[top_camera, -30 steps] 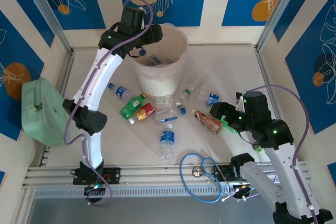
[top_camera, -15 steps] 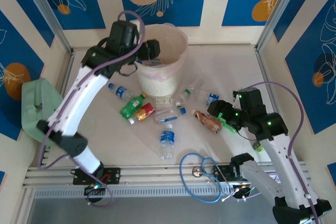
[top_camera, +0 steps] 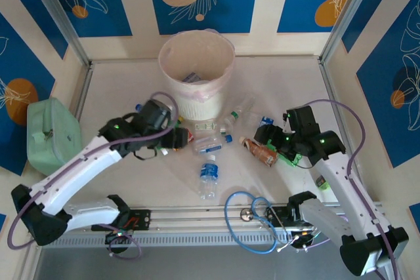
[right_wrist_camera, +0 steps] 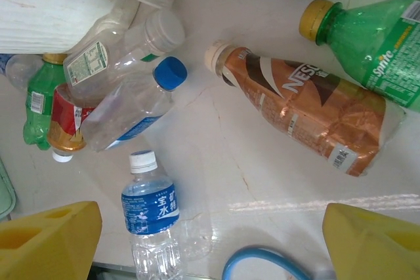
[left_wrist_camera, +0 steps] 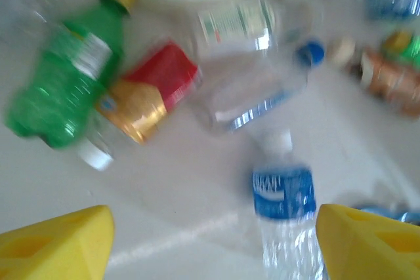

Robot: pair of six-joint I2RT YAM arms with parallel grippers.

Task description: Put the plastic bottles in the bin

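The plastic bottles (top_camera: 209, 141) lie scattered on the table (top_camera: 125, 86). A blue-labelled bottle (left_wrist_camera: 283, 191) lies just ahead of the left claw (left_wrist_camera: 210, 247), nearer its right finger. This claw is released, its 2 yellow fingers (left_wrist_camera: 56, 244) spread wide and empty. Farther ahead, a red-labelled bottle (left_wrist_camera: 149, 93) touches a green bottle (left_wrist_camera: 62, 90). The right claw (right_wrist_camera: 210, 244) is likewise released and empty, with a brown bottle (right_wrist_camera: 308, 106) ahead to its right. The bin (top_camera: 197, 104) stands upright beyond both claws.
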